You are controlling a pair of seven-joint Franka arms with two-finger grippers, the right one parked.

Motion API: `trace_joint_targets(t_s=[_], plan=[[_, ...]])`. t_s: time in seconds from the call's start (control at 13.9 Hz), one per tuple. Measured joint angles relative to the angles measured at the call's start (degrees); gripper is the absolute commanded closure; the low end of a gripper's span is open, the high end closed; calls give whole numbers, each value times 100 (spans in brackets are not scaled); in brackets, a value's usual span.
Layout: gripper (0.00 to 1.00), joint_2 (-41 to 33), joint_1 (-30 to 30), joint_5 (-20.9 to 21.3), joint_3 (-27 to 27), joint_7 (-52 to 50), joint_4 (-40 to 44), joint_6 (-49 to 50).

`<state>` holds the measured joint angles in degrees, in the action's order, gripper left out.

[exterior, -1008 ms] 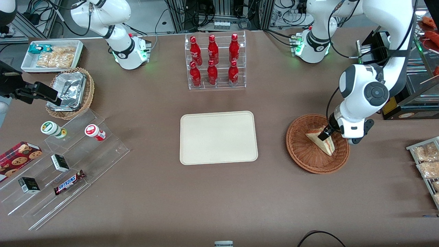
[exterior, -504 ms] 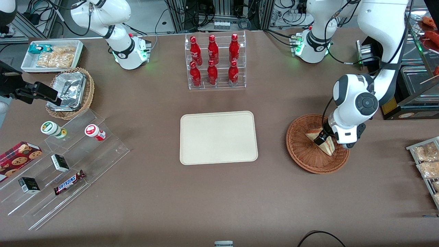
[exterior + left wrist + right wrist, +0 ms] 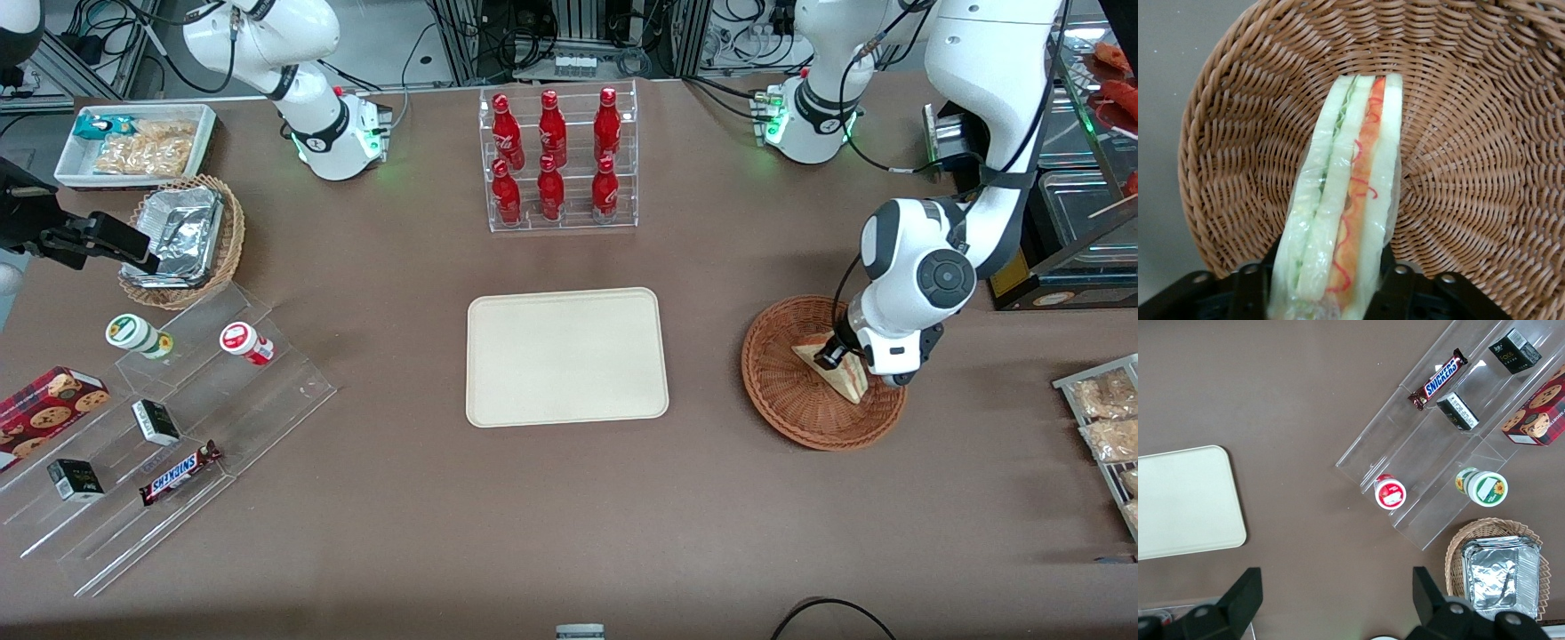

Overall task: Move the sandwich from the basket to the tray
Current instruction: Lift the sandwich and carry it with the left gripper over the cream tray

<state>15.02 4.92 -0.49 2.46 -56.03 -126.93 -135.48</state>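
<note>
The sandwich (image 3: 851, 379), a pale bread wedge in clear wrap with red and green filling, lies in the round reddish-brown wicker basket (image 3: 791, 400) toward the working arm's end of the table. My left gripper (image 3: 833, 354) is down in the basket, with a black finger pressed against each side of the sandwich. In the left wrist view the sandwich (image 3: 1351, 180) fills the gap between the fingers of the gripper (image 3: 1328, 297), and the basket's weave (image 3: 1471, 167) surrounds it. The cream-beige tray (image 3: 566, 356) lies bare at the table's middle and also shows in the right wrist view (image 3: 1185, 500).
A clear rack of red bottles (image 3: 556, 160) stands farther from the camera than the tray. Toward the parked arm's end are a tan basket with foil containers (image 3: 182, 240), a white snack bin (image 3: 138, 142) and a clear stepped shelf with snacks (image 3: 169, 427). Snack packets (image 3: 1102, 418) lie beside the basket.
The left arm's wrist has swung a little toward the tray and lowered. The gripper has settled deeper onto the sandwich, which stays in the basket.
</note>
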Motion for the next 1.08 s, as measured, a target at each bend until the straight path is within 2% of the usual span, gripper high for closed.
trace_joint_targets(t_s=[0.14, 0.29, 0.43, 0.86, 1.08], plan=[[94, -87, 9, 0, 7, 22, 215, 451], [94, -204, 106, 2, 17, 63, 752, 1375], [94, -249, 327, 5, 25, 64, 1197, 1847], [93, -171, 1169, 20, 61, 1136, 1459, 1930], [94, 110, 1809, 15, 74, 1238, 1790, 1934]])
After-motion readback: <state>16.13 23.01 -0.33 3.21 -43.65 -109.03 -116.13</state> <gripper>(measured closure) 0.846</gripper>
